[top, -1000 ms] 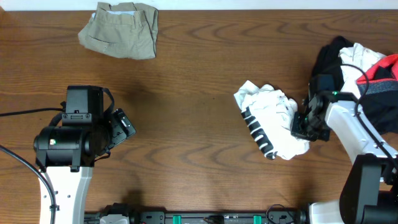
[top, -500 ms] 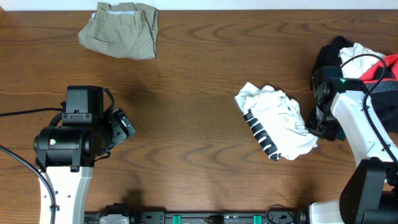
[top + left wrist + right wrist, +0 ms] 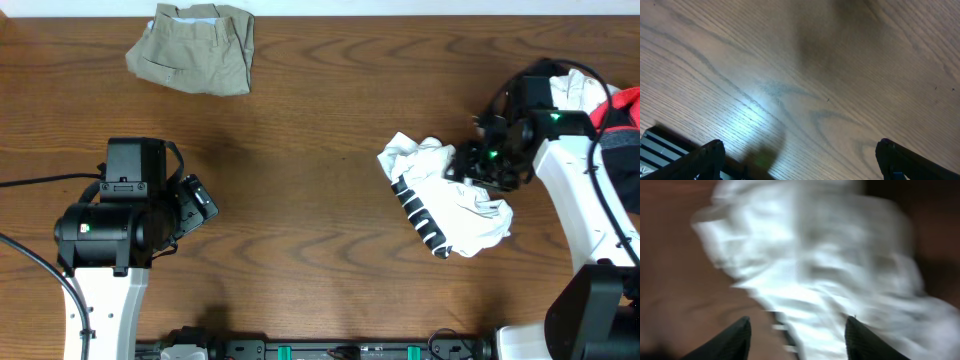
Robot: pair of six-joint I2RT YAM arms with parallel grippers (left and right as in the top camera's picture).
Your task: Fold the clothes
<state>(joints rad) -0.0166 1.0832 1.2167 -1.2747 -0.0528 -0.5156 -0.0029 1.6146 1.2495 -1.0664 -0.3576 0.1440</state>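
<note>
I am watching the white top (image 3: pixel 445 205) lying in a crumpled heap on the tabletop (image 3: pixel 320 150), right of centre. Its black-and-white striped trim (image 3: pixel 417 215) is running along the edge that faces the middle of the tabletop. My right tool (image 3: pixel 797 322) is hanging over the upper right part of that heap. In the right wrist view its two fingers (image 3: pixel 737 340) are standing apart, with rumpled white cloth filling the space beyond them. That view is coming through blurred, so I am not making out any fold caught between the fingers. As far as I can see they are spread and pinching nothing.

My left tool (image 3: pixel 800 147) is sitting well away on the left side, high over bare wood. Its fingertips are showing in the two bottom corners of the left wrist view, spread wide with only wood grain between them.

The rest of the clothes are lying apart from the top. A khaki piece (image 3: pixel 192 47) is resting at the far edge toward the left, roughly folded. A pile (image 3: pixel 575 92) of black, white and red garments is bunching up at the right edge, just behind the right arm (image 3: pixel 575 200).
</note>
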